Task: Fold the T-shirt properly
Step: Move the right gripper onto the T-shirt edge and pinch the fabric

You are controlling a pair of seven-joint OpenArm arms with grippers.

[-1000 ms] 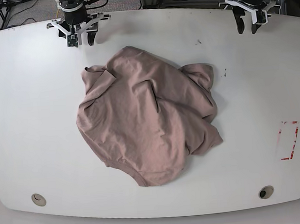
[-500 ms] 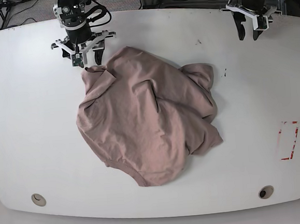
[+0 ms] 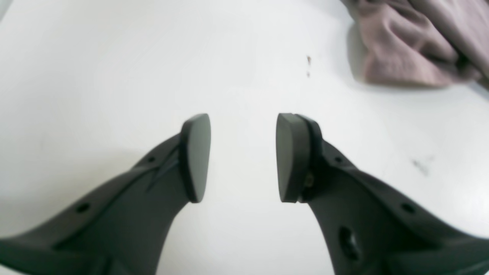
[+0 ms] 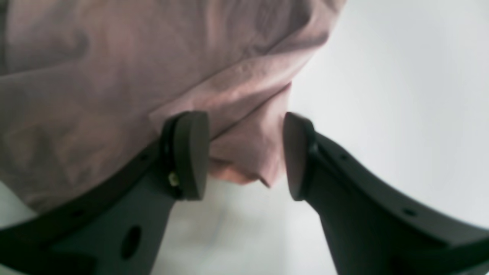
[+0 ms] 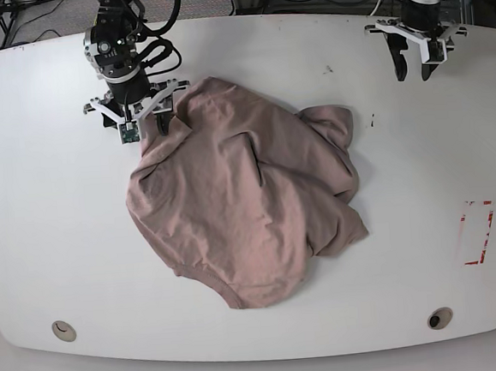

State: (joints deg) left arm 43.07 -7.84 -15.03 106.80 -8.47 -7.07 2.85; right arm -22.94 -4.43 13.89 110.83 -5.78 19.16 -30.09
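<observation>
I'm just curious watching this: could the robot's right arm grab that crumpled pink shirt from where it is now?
Probably yes. The right gripper is open, with a corner of the T-shirt below its jaws and nothing in the way.

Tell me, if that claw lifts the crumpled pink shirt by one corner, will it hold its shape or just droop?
Probably droop. The T-shirt lies in soft, irregular wrinkles and overlapping folds, which suggests limp cloth. The corner below the open right gripper lies in a loose fold, so most of it would likely trail on the table. It looks thin, so probably light, and unlikely to slip or roll.
</observation>
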